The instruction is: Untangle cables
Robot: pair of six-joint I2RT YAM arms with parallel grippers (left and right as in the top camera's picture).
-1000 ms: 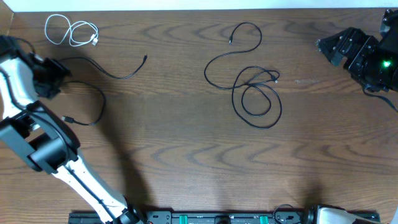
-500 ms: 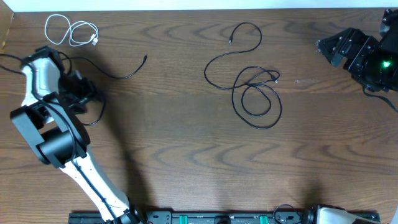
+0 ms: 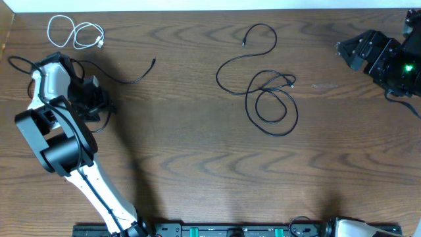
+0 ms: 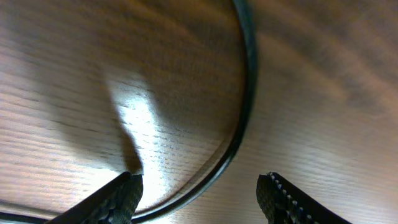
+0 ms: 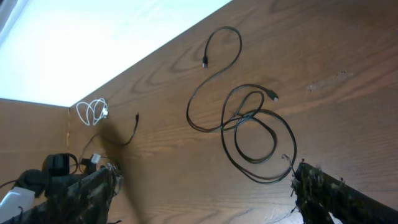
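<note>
1. My left gripper (image 4: pixel 200 194) hangs low over the wooden table (image 4: pixel 323 93). Its jaws are apart, and the ridged black fingertips (image 4: pixel 283 199) sit on either side of a black cable (image 4: pixel 247 106) that curves through the gap. Nothing is clamped.
2. That cord is thin, round and glossy, and it lies on smooth, varnished wood grain. If I close off-centre it could squirt out sideways. If I press too low, my tips could scrape the table and miss it.
3. From overhead, what seems to be the same cable runs out from under my wrist to a small plug (image 3: pixel 152 62). A hard tug could whip that free end toward the white cable (image 3: pixel 75 33), which is coiled in loose loops near the far left corner. That would make a new snarl.
4. At mid-table lies a loosely tangled black cable (image 3: pixel 270 99), with one open S-curve crossing a stack of overlapping loops. The cord looks limp, so lifting one strand would probably drag its neighbour along.
5. Farthest off, my right gripper (image 5: pixel 206 177) is spread wide and empty, well apart from the tangle.
</note>
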